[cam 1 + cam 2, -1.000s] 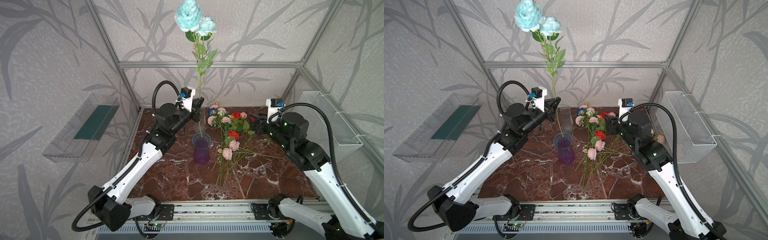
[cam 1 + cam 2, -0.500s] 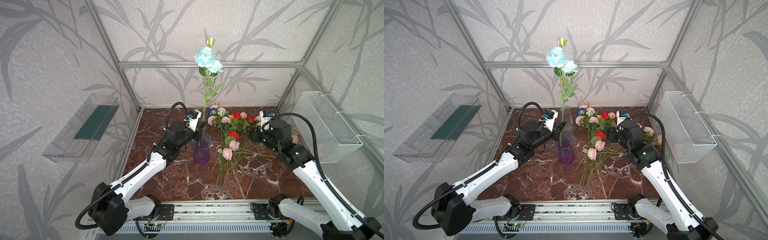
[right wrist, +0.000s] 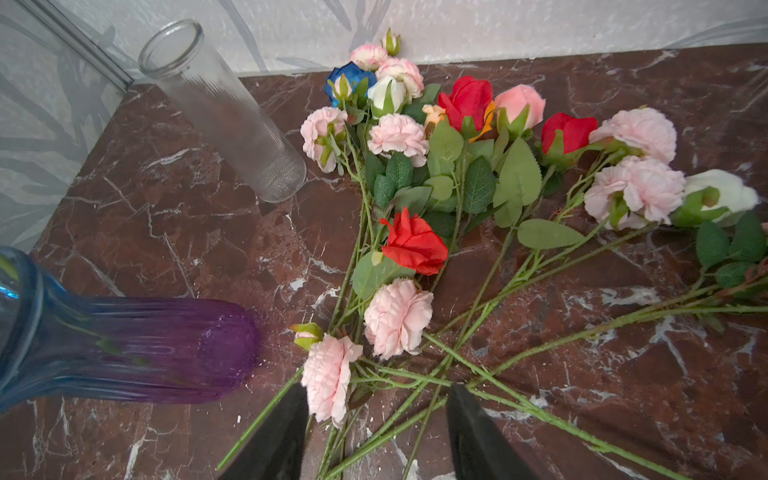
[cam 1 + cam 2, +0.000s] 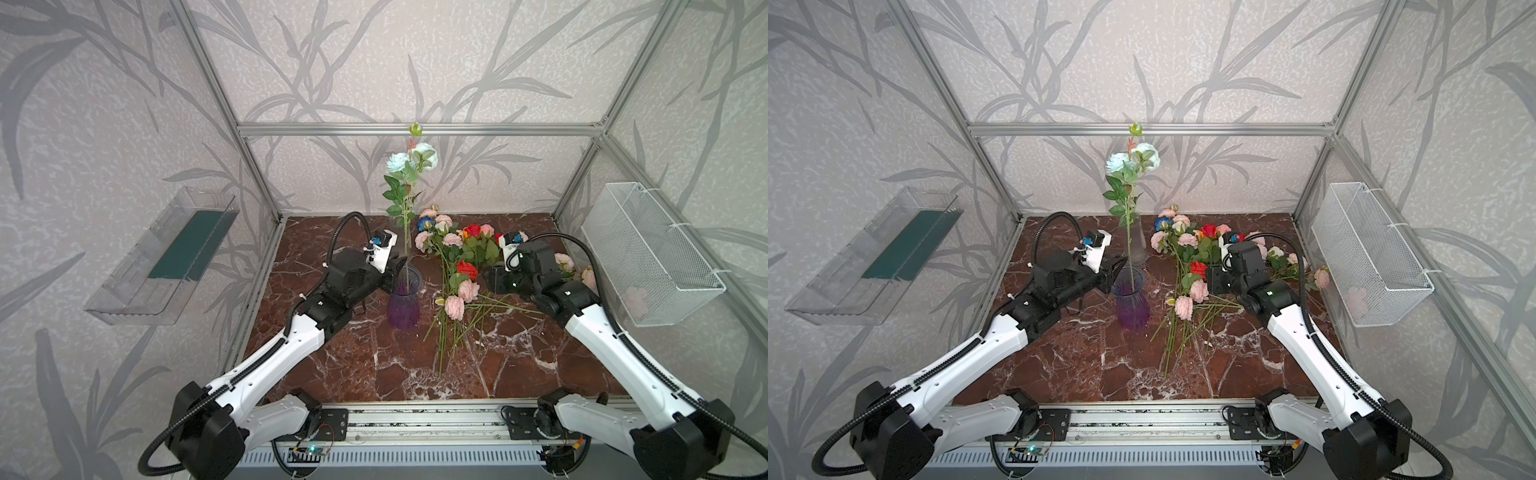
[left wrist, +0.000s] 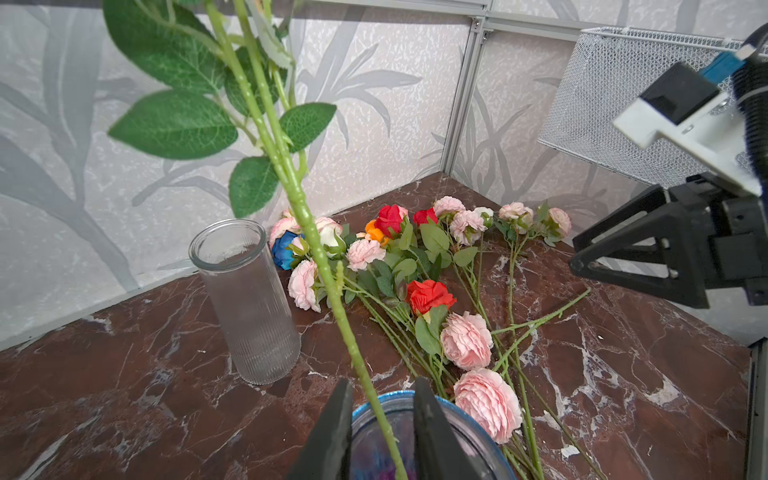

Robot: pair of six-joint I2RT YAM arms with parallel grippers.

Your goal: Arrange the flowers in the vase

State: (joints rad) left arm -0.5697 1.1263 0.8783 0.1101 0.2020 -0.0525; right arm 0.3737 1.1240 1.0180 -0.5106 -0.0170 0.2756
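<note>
A purple-blue glass vase stands mid-table. A pale teal flower stands upright in it, its green stem running down through the rim. My left gripper is at the vase rim, open a little. The stem passes between its fingers with a gap on each side. The other flowers lie in a pile to the right of the vase. My right gripper hangs open well above their crossed stems.
A clear ribbed glass cylinder stands behind the vase near the back wall. A white wire basket hangs on the right wall. A clear plastic shelf hangs on the left wall.
My left arm came down with the teal flower, its stem went into the vase, and the jaws parted off the stem. My right arm moved down toward the flower pile.
</note>
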